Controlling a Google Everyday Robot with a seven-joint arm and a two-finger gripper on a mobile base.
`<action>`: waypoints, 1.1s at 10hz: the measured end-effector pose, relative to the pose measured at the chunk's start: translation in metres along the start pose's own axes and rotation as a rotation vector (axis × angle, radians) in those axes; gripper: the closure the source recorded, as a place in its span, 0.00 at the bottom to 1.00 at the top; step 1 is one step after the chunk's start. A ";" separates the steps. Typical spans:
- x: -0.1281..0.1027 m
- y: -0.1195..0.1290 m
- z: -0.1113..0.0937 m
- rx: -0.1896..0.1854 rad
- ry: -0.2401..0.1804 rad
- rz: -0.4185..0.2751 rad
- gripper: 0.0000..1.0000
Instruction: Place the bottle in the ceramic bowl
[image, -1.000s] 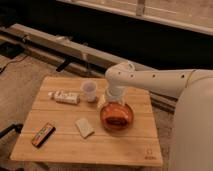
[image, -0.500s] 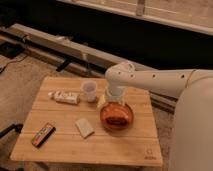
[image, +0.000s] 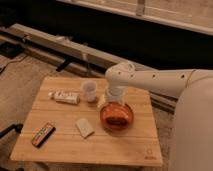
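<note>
The small white bottle (image: 65, 96) lies on its side on the wooden table (image: 125, 145), at the back left. The round orange-brown ceramic bowl (image: 116, 116) stands near the table's middle, to the right of the bottle. My gripper (image: 111, 98) hangs from the white arm (image: 150, 77) just behind the bowl's far rim, right of the cup and well away from the bottle. A dark elongated shape shows inside the bowl.
A short translucent white cup (image: 89, 91) stands between the bottle and the bowl. A flat pale packet (image: 84, 127) lies left of the bowl. A dark bar with orange edges (image: 43, 134) lies at the front left. A dark rail runs behind the table.
</note>
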 end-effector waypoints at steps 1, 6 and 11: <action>0.000 0.000 -0.001 0.000 -0.002 0.000 0.20; 0.000 0.000 -0.001 0.000 -0.002 0.000 0.20; -0.004 0.034 -0.008 -0.033 -0.012 -0.092 0.20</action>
